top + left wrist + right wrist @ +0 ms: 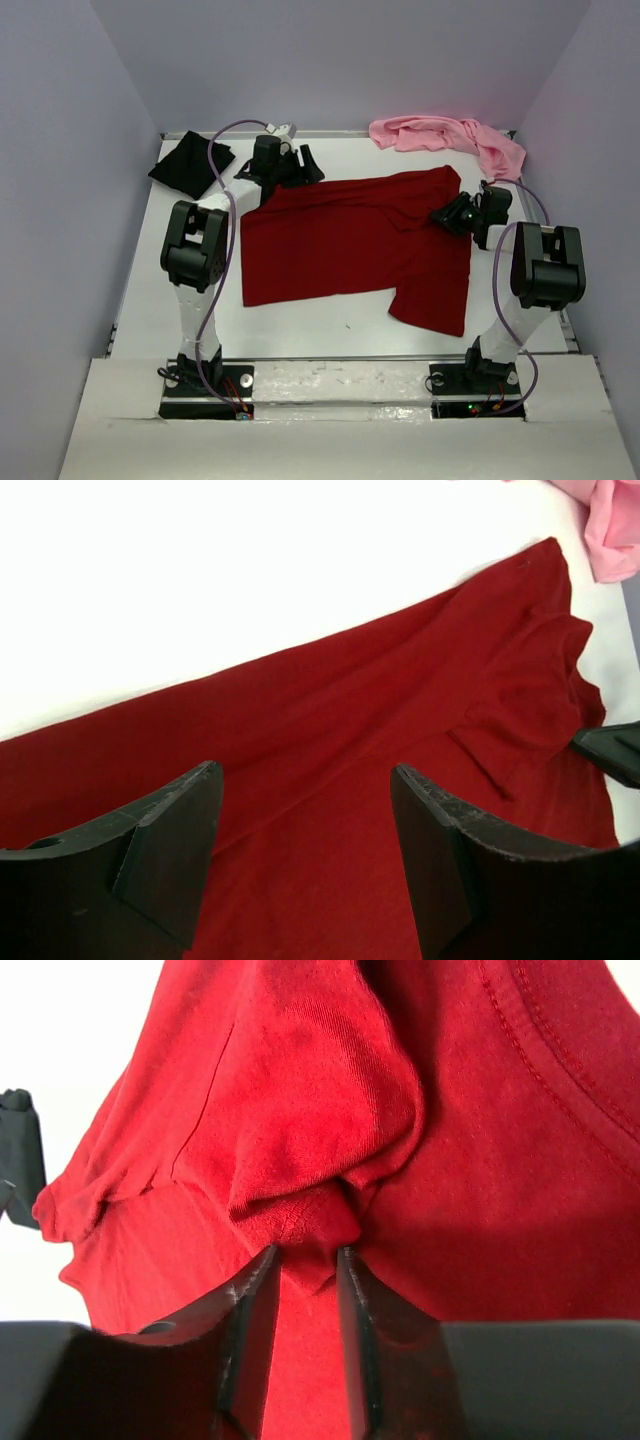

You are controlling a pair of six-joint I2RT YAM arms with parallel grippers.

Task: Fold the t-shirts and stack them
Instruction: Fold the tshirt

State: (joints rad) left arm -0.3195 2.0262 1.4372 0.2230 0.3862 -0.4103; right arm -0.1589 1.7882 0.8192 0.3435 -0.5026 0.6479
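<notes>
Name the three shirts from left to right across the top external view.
black t-shirt → dark red t-shirt → light pink t-shirt

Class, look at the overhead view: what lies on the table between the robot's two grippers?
The red shirt, spread out, fills the whole stretch between the left gripper and the right gripper. The top view shows this best.

One red t-shirt [350, 245], one black [190, 165], one pink [450, 135]
</notes>
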